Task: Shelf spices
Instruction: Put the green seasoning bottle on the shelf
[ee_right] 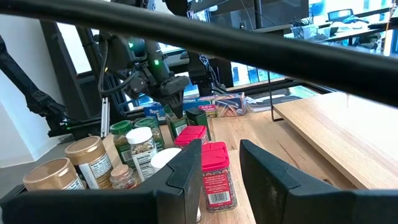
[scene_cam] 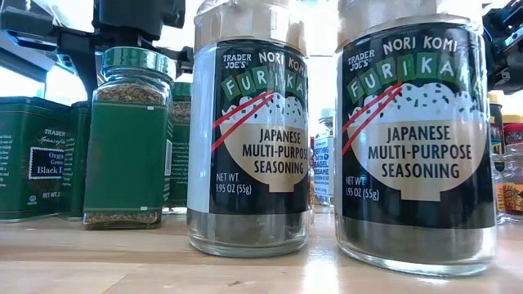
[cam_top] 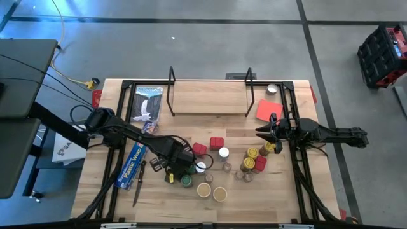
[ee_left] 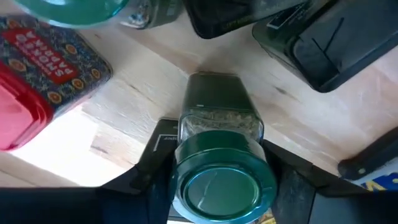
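A square glass spice jar with a green lid (ee_left: 219, 186) stands on the wooden table among other spices (cam_top: 219, 168). My left gripper (cam_top: 181, 170) hangs over it, pointing down, shut on its lid. The low view shows another green-lidded jar (scene_cam: 127, 139) resting on its base, with the dark gripper behind it. The shelf (cam_top: 210, 98), a wooden board in a black wire frame, stands at the far edge. My right gripper (ee_right: 217, 180) waits level at the table's right side, open, with nothing between its fingers. My left gripper has the jar's green lid (ee_left: 186, 180) between its two fingers, one finger (ee_left: 158, 165) on each opposite side. The fingers come from above, pointing down. The jar stands upright with its base on the table (scene_cam: 122, 219).
Two Furikake jars (scene_cam: 249, 139) stand near the front edge. Green tins (scene_cam: 33, 159) and a red tin (ee_left: 43, 68) crowd the held jar. A blue plastic-wrap box (cam_top: 131, 165) lies to the left, and a red card (cam_top: 268, 109) lies beside the shelf.
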`<action>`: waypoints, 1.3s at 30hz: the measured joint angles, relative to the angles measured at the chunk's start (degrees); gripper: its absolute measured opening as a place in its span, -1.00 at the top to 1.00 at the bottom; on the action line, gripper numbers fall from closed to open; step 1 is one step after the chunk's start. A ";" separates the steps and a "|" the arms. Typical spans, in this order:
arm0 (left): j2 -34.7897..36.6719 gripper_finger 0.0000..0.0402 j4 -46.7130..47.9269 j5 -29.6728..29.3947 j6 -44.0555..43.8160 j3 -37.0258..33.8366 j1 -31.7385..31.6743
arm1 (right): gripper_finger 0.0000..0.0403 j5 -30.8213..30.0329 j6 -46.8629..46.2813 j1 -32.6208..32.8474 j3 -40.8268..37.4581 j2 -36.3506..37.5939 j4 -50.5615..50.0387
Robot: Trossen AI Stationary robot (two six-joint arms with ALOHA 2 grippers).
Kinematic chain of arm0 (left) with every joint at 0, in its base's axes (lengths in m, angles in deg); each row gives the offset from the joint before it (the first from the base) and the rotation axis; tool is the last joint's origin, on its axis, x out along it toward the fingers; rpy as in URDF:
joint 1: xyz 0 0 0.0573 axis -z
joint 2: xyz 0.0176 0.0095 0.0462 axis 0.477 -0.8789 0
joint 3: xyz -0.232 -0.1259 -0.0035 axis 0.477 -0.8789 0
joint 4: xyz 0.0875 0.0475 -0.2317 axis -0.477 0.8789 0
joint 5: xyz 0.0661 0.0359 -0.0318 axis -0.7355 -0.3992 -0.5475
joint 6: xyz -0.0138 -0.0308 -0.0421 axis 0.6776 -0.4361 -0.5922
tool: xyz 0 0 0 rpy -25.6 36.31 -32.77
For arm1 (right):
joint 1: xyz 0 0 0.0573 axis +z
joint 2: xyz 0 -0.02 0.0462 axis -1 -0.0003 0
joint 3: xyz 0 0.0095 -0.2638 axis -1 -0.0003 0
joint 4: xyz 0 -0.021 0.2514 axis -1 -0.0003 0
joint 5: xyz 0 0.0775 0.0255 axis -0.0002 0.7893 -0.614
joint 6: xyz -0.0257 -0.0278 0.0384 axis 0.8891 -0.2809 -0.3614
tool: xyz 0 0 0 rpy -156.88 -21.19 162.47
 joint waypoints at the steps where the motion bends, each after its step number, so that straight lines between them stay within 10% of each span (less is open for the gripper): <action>1: -0.05 0.04 0.27 0.16 -1.29 0.29 -0.02 | 0.49 -0.02 0.00 0.02 0.00 0.00 0.00; 19: -0.26 0.04 11.35 0.49 -28.06 25.59 -12.56 | 0.49 -0.02 0.00 0.00 0.01 0.01 0.01; 39: -14.39 -0.02 18.13 -1.85 -10.43 41.50 -45.50 | 0.49 0.00 0.00 0.01 0.00 0.02 0.00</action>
